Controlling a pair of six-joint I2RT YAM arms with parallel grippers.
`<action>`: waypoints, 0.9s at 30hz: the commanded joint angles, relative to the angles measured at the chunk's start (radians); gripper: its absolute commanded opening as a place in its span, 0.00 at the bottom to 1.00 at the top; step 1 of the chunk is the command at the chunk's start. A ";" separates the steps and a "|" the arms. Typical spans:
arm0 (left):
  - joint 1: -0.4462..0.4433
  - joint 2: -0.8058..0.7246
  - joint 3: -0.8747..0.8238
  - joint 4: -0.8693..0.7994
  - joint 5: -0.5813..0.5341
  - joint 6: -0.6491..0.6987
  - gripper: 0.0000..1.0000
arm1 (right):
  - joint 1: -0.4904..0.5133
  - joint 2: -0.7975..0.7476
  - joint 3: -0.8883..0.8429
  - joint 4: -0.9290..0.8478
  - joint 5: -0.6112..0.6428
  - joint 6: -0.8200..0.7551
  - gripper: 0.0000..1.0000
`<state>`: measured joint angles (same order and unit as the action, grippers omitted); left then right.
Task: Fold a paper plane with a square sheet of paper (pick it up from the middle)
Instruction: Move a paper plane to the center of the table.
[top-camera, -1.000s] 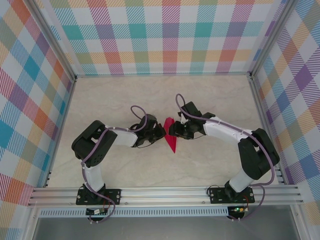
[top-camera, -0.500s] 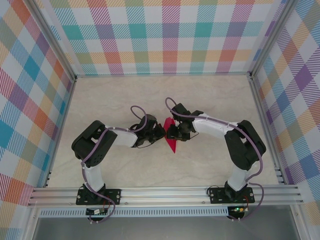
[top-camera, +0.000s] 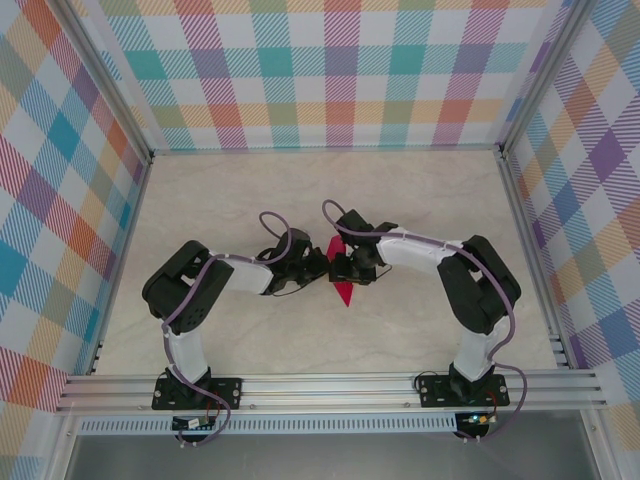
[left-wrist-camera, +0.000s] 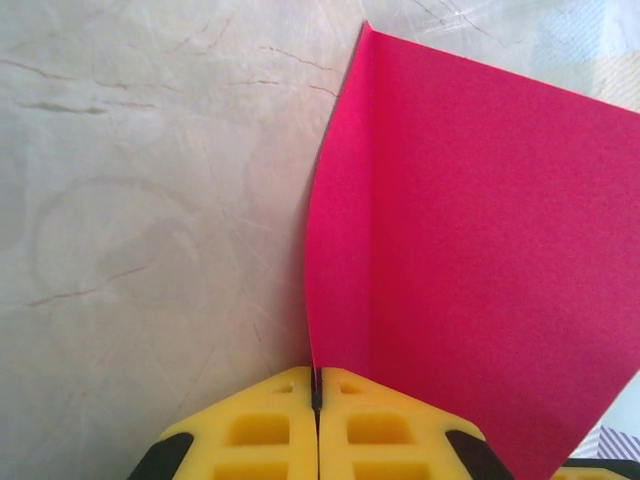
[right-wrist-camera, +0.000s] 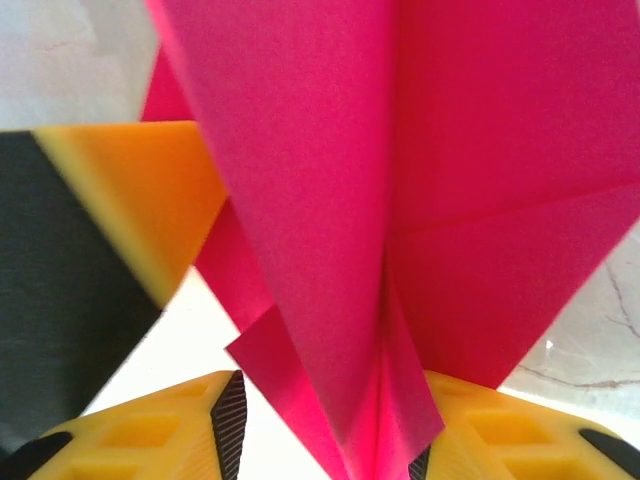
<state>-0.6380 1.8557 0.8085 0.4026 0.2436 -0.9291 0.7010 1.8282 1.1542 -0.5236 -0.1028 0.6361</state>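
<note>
The magenta-pink sheet of paper (top-camera: 343, 291) is folded into a narrow, pointed paper plane shape and stands on edge at the table's middle, between the two grippers. My left gripper (top-camera: 321, 268) is shut on one thin flap of it (left-wrist-camera: 470, 250), the yellow pads (left-wrist-camera: 270, 430) pressed together at the flap's lower edge. My right gripper (top-camera: 339, 266) meets it from the right. In the right wrist view its jaws (right-wrist-camera: 325, 425) stand apart around the creased layers (right-wrist-camera: 450, 150), with a gap at the left pad. The left gripper's yellow finger (right-wrist-camera: 140, 200) shows just beyond.
The pale marbled table (top-camera: 250, 200) spreads on all sides of the arms. Plaid walls (top-camera: 330, 70) close the back and both sides, and an aluminium rail (top-camera: 330, 390) runs along the near edge.
My right gripper has come down onto the paper, its arm folding inward. The left gripper has stayed shut on the flap, and the paper has barely shifted.
</note>
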 joint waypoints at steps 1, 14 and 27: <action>0.017 -0.036 -0.021 0.032 0.024 -0.010 0.08 | 0.006 0.030 0.026 -0.019 0.025 -0.015 0.44; 0.055 -0.121 -0.047 -0.017 0.042 0.006 0.16 | 0.008 0.033 0.044 -0.031 0.080 0.013 0.40; 0.061 -0.148 -0.052 -0.068 0.033 0.032 0.17 | 0.008 0.026 0.073 -0.025 0.120 0.020 0.41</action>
<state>-0.5892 1.7298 0.7689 0.3569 0.2764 -0.9199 0.7013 1.8603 1.1988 -0.5365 -0.0063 0.6453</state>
